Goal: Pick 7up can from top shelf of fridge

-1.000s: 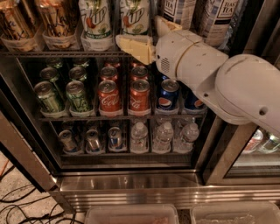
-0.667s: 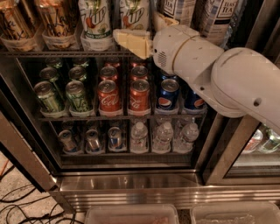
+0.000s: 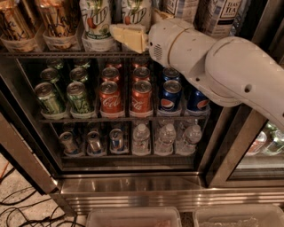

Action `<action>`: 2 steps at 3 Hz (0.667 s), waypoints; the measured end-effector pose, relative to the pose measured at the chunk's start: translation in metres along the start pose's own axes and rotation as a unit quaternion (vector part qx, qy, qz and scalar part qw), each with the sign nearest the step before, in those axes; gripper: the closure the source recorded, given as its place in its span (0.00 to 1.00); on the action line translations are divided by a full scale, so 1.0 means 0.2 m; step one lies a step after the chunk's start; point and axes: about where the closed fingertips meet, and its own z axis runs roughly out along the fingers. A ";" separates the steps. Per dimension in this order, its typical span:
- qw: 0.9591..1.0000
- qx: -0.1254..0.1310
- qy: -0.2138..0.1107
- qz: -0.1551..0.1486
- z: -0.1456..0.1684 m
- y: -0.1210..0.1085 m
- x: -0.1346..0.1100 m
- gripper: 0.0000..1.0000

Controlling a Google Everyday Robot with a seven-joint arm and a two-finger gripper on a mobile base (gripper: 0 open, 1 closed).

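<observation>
The fingers (image 3: 128,37) stand apart and released, gripping nothing. One broad tan finger lies across the foot of the 7up can (image 3: 135,11), and what looks like the other's tip shows just at the can's 3 o'clock. The gripper (image 3: 135,27) is at the front of the top shelf (image 3: 66,54), pointing toward 9 o'clock, and seems to bracket the can rather than hold it. I cannot tell if either finger touches it.

The can stands upright in a clear cup tray. A second 7up can (image 3: 95,17) is just beside it at 9 o'clock, and the tea cans (image 3: 222,17) are at 3 o'clock, behind the white arm (image 3: 230,66). The arm comes in from 4 o'clock. Gold cans (image 3: 17,22) fill the shelf's 9 o'clock end.

On the rack below are green cans (image 3: 80,95), cola cans (image 3: 111,97) and blue cans (image 3: 171,95). Water bottles (image 3: 141,137) stand lower still, above the fridge (image 3: 133,186) base.

The can is probably full, so moderately heavy. Its thin metal wall is stiff under a fair squeeze but dents if crushed, and chilled metal may be damp and slick. The best hold looks like mid-body, across the can's width, with the fingers clear of the tapered top and the neighbour. The can must lift over the tray lip and rail before it comes out toward 6 o'clock, or it may catch.
</observation>
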 end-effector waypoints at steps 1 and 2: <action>1.000 -0.003 0.007 0.003 0.04 0.00 0.03 0.27; 1.000 -0.003 0.008 0.003 0.04 0.00 0.03 0.46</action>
